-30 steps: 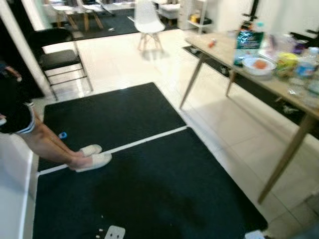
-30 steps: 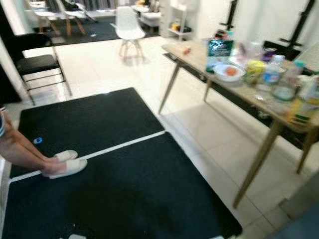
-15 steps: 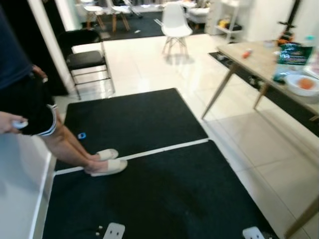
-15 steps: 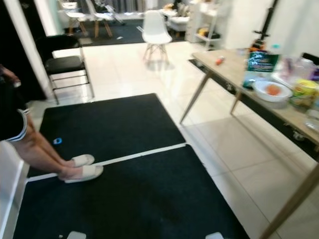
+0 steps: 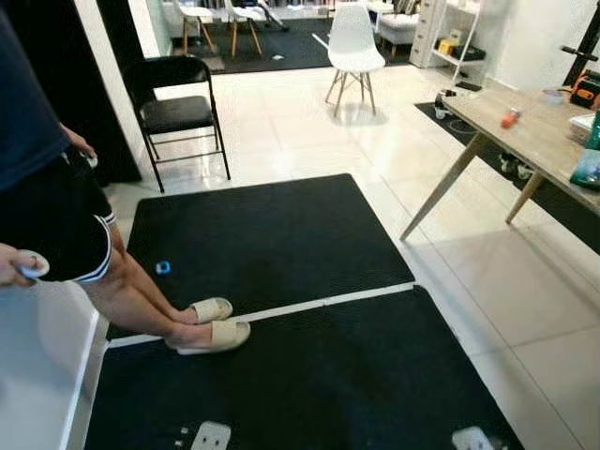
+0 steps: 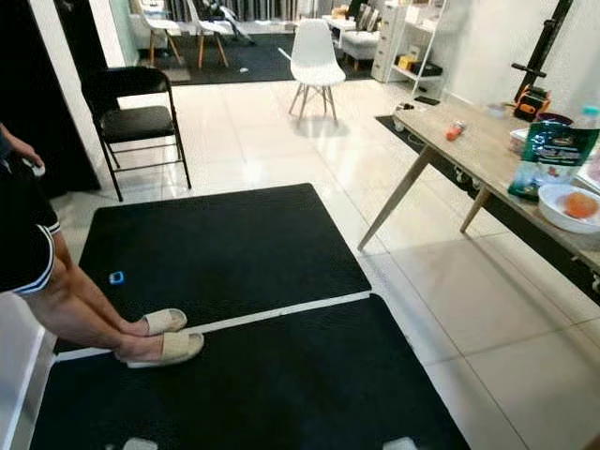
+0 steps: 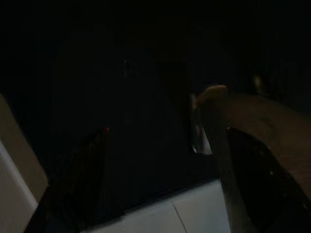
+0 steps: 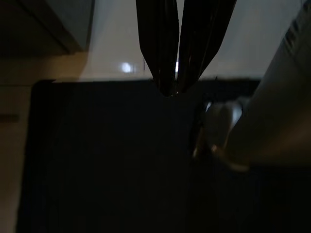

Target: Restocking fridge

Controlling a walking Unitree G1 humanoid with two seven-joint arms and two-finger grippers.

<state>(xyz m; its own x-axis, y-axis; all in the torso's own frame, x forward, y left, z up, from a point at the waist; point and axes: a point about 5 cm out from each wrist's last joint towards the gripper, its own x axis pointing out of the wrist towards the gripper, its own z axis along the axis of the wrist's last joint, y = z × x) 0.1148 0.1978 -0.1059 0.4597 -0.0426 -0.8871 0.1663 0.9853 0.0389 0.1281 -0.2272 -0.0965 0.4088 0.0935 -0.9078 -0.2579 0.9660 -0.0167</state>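
A wooden table (image 6: 487, 150) stands at the right with groceries on it: a green packet (image 6: 553, 155), a white bowl (image 6: 574, 204) holding something orange, and a small orange item (image 5: 509, 118). My right gripper (image 8: 172, 90) hangs over the black mat (image 8: 107, 155), its two black fingers pressed together with nothing between them. The left wrist view is very dark; a strip of pale floor (image 7: 194, 213) can just be made out.
A person stands at the left in pale slippers (image 5: 214, 336), with a small white thing in one hand (image 5: 23, 267). Two black mats (image 5: 262, 234) cover the floor. Behind them are a black folding chair (image 5: 178, 108) and a white chair (image 5: 354, 42). A white surface (image 5: 37, 375) fills the lower left corner.
The camera has swung left: the table has slid toward the right edge and more of the person has come into view. The person's feet have stayed put.
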